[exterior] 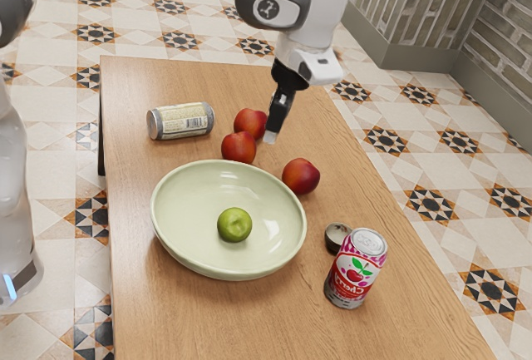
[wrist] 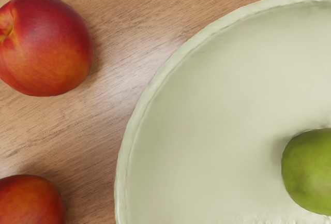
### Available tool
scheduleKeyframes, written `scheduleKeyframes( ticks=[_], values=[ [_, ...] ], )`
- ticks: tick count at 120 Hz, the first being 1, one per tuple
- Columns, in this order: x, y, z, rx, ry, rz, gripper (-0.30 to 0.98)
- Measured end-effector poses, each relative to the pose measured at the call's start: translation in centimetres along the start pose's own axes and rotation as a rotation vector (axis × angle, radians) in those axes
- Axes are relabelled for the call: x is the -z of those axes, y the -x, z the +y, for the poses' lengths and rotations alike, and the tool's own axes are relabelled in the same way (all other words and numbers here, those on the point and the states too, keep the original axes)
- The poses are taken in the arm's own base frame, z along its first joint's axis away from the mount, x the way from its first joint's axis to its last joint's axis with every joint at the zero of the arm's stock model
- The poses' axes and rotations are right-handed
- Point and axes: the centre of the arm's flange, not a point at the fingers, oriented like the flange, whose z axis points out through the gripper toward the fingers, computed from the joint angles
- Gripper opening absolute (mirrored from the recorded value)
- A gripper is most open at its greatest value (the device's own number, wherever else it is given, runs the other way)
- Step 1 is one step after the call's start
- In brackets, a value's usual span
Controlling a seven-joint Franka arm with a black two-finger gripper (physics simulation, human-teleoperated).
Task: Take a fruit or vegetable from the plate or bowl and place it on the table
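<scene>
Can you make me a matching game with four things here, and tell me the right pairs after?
Things:
1. Green fruit
2. Cherry can
3. Other can
4. Bowl

Where or how:
A. Lying on its side
B. Holding one fruit
C. Standing upright
D. Inside the bowl

Right pairs: 1-D, 2-C, 3-A, 4-B

Home-type rm, prob.: patterned tile flr (exterior: 386, 140), wood tbl (exterior: 141, 310), brick-look wall (exterior: 507, 36).

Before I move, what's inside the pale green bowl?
One round green fruit rests inside the bowl, near its middle; nothing else is visible in there. The patch of bowl directly beneath the fruit is covered, so I can't see that.
</scene>
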Motion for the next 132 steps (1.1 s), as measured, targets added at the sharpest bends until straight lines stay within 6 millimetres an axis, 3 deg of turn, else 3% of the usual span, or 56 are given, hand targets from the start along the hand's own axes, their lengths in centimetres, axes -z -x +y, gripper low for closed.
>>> scheduleKeyframes(
  ticks=[9,39,62,89,132],
  values=[
    [-1.0,0.7,3.0,-0.086,0.020,0.015,0.68],
    [-4.3,2.6,7.2,-0.217,0.105,0.078,0.68],
    [-6.3,2.7,10.3,-0.303,0.148,0.107,0.68],
    [-9.2,3.9,10.7,-0.345,0.151,0.095,0.68],
    [-10.6,3.8,10.6,-0.404,0.129,0.088,0.68]
  ],
)
